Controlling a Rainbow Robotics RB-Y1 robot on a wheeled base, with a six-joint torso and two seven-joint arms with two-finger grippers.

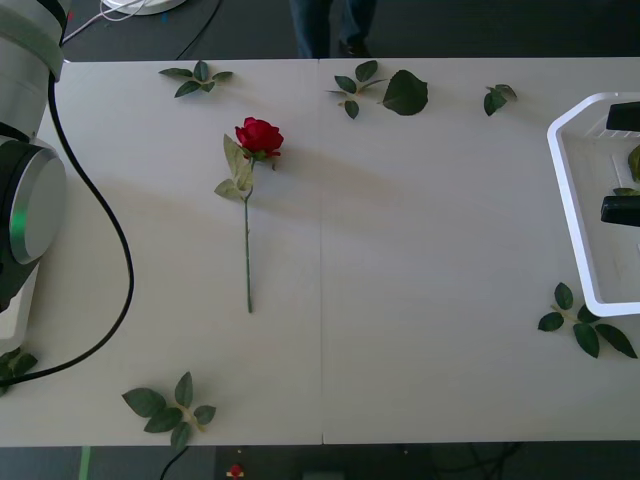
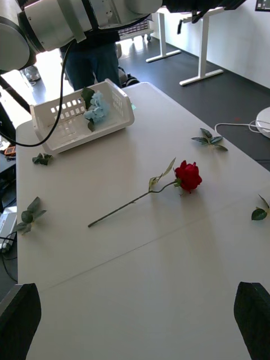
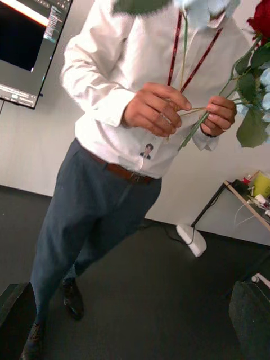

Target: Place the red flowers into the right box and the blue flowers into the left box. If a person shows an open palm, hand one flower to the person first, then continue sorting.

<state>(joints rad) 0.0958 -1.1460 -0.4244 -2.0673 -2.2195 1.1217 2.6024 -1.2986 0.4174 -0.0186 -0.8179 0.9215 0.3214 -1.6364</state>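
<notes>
Right claw is spread wide, hanging above the table with the red rose ahead of it. Left claw is also spread, aimed away toward a person holding flowers. We should pinch the stem mid-length, lift level, then carry it to the white box.

We see a matt, smooth white table, a glossy white plastic basket with slotted walls, a red rose of cloth-like petals, and a person's smooth white cloth shirt.
</notes>
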